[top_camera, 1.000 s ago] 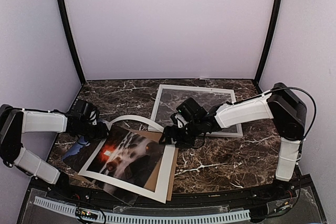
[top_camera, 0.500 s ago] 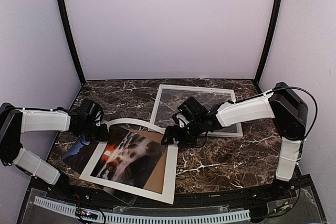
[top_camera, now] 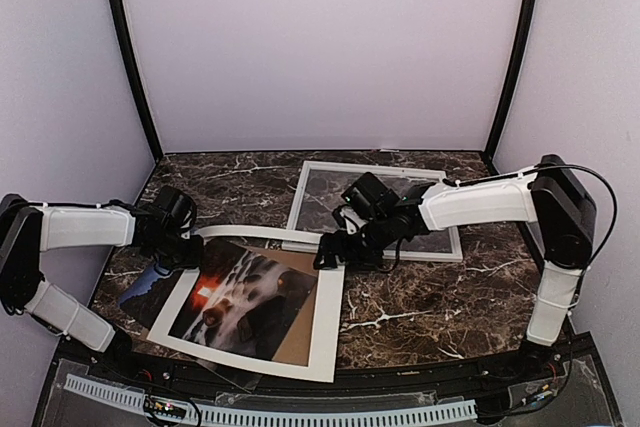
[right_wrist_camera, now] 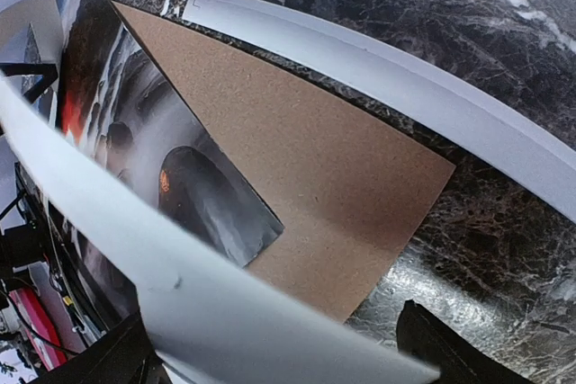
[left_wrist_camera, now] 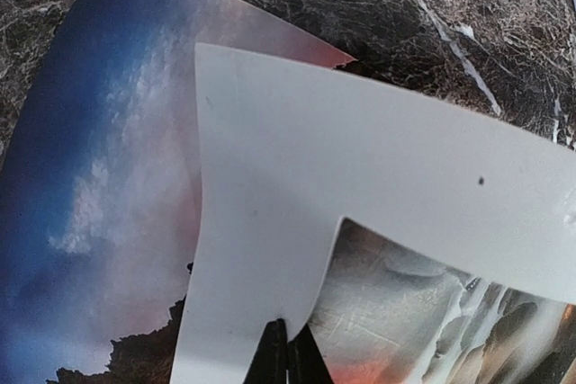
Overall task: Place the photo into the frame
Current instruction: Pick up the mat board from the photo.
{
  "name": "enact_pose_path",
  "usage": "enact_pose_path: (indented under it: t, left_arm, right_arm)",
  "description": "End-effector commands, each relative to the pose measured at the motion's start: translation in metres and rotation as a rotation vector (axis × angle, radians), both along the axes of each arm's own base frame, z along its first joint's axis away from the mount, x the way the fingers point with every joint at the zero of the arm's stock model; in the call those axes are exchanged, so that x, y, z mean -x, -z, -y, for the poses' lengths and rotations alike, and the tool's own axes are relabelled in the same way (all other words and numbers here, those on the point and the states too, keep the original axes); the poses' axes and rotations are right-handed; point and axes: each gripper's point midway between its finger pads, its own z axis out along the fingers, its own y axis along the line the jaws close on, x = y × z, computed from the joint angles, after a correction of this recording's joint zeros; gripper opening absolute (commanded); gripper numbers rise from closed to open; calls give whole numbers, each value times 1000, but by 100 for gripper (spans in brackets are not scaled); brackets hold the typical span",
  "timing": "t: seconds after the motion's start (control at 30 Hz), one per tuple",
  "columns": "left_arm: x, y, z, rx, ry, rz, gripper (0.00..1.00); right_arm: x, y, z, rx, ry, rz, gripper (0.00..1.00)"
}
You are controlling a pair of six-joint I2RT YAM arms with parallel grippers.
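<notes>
One left arm (top_camera: 85, 230) stretches low inward, its pincer (left_wrist_camera: 286, 352) nipping the white mat (left_wrist_camera: 378, 159).

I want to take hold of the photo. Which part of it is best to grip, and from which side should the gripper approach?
Probably its left corner, the blue-sky part. There the photo sticks out from under the white mat, while its right edge lies inside the mat's opening. Come from the left, low and nearly flat, and pinch that free edge.
</notes>
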Motion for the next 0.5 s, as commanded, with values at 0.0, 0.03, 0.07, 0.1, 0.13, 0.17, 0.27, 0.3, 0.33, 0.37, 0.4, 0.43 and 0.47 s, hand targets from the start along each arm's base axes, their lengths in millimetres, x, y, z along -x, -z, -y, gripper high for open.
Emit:
enact_pose_path:
  t: [0.0, 0.03, 0.07, 0.1, 0.13, 0.17, 0.27, 0.3, 0.33, 0.37, 0.4, 0.43, 0.47]
  left_arm:
    - [7, -6, -2, -19, 10, -28, 0]
    - [5, -10, -1, -15, 11, -17, 0]
    - [5, -11, -1, -15, 11, -17, 0]
    - [3, -15, 0, -12, 13, -9, 0]
    - [3, -16, 0, -13, 13, -10, 0]
    - [2, -18, 0, -12, 14, -4, 0]
    - [0, -22, 2, -11, 17, 0, 0]
    - [-2, -24, 3, -8, 18, 5, 0]
    - [-2, -25, 3, -6, 19, 5, 0]
    - [-4, -26, 4, -3, 19, 9, 0]
    - [-4, -27, 4, -1, 19, 10, 0]
    - [-5, -28, 6, 5, 18, 13, 0]
    - [-6, -29, 7, 11, 16, 16, 0]
  right_arm:
    - [-10, -23, 3, 4, -6, 69, 91]
    - [-10, -26, 4, 6, -11, 75, 91]
    - [-10, -28, 4, 8, -17, 82, 91]
    - [-11, -31, 5, 10, -21, 91, 91]
    - [-11, -34, 6, 12, -27, 104, 92]
    - [-12, -38, 7, 13, -30, 115, 92]
    - [-13, -49, 9, 1, -34, 141, 93]
    - [-13, -51, 10, -8, -36, 143, 93]
    - [-13, -52, 10, -19, -36, 141, 93]
    - [-11, -52, 10, -29, -42, 135, 93]
    - [-10, -52, 9, -43, -46, 130, 93]
    - [-8, -51, 8, -59, -50, 122, 93]
    - [-6, -50, 7, -77, -54, 113, 93]
